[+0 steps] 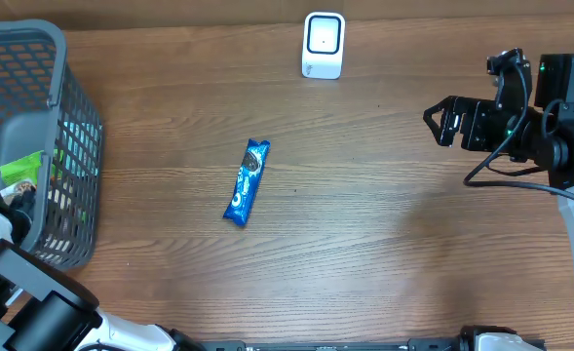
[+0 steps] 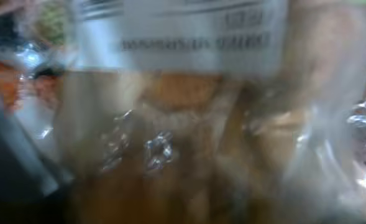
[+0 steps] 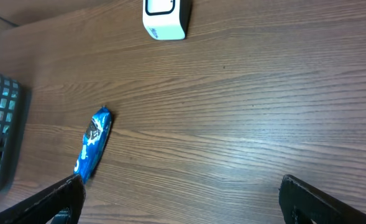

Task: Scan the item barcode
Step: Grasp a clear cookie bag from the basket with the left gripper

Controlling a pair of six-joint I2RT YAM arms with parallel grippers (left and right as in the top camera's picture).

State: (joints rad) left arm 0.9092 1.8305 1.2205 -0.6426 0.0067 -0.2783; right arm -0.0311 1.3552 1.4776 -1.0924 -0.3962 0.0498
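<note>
We see a brown wood-grain tabletop [image 1: 384, 224] with a long, slim blue packet [image 1: 247, 182] of glossy film lying flat near its middle, its ends crimped and a dark biscuit printed at the upper end. It rests on the bare wood, well apart from everything else. At the far edge stands the scanner [image 1: 323, 44], a small white rounded block with a pale, dark-rimmed square window in its face.

On the left sits a grey plastic basket [image 1: 33, 44], its walls a grid of small square holes under a smooth rounded rim. Something bright green [image 1: 21, 171] shows through the mesh.

The left tool [image 1: 16, 198] reaches into the basket from the near corner. Its camera is filled by a blurred clear-film pack [image 2: 189, 124], crinkled and shiny, with brownish contents and a white printed label across the top. This tool's fingers stand wide apart, but we cannot tell whether they touch the pack.

The right tool [image 3: 179, 193] hovers over the right side of the tabletop, its two black fingers spread wide and holding nothing.
</note>
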